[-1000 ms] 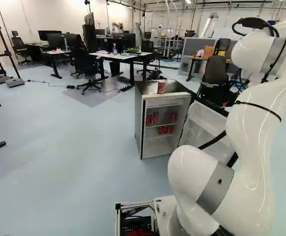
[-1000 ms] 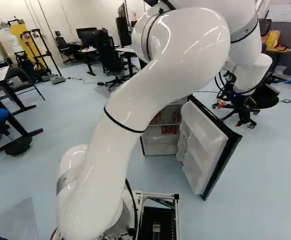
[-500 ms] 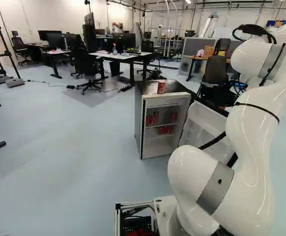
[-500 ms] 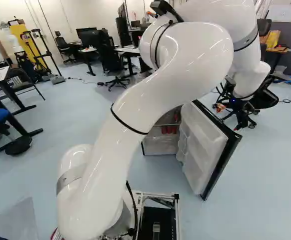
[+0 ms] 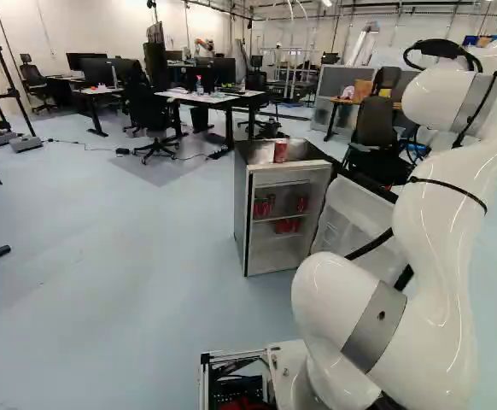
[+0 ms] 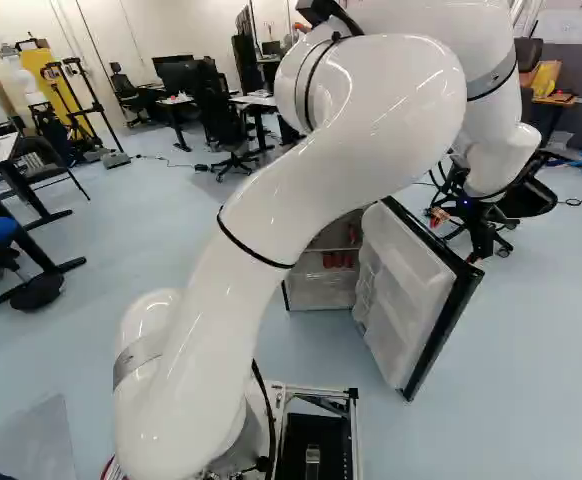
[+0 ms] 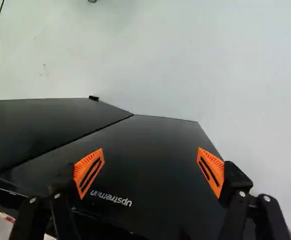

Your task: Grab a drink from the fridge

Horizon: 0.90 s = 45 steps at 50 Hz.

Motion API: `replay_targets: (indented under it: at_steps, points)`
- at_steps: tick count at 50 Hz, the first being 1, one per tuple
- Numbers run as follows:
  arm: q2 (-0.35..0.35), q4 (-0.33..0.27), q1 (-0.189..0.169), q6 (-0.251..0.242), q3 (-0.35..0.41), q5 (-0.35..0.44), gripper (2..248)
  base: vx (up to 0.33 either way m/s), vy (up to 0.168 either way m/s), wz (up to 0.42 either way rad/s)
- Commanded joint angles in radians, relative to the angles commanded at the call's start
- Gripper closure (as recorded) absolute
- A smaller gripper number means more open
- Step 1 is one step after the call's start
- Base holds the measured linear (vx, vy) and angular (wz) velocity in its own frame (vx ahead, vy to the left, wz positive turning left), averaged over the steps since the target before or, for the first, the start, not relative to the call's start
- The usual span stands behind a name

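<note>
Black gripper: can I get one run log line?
black two-fingered gripper: open, empty | boxy white-lined fridge: open | red cylindrical cans: inside | grab: not done

Open fridge (image 5: 241, 201) facing the base, swung-out door (image 6: 411, 300) standing between the jaws (image 6: 439, 213) and the shelves (image 5: 270, 219)

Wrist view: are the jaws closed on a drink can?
No, the jaws stand wide apart, with nothing held between their orange pads.
</note>
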Motion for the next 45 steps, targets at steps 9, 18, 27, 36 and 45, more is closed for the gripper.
replay_targets:
  at_steps: [9, 18, 27, 36, 45]
  points:
    - [0.017, 0.000, -0.002, 0.000, 0.027, -0.014, 3, 0.000, 0.000, 0.000]
    - [0.034, 0.000, -0.003, 0.000, 0.054, -0.029, 3, 0.000, 0.000, 0.000]
    - [0.051, 0.000, -0.005, 0.000, 0.082, -0.043, 3, 0.000, 0.000, 0.000]
    - [0.068, 0.000, -0.007, 0.000, 0.108, -0.058, 3, 0.000, 0.000, 0.000]
    - [0.084, 0.000, -0.009, 0.000, 0.135, -0.072, 3, 0.000, 0.000, 0.000]
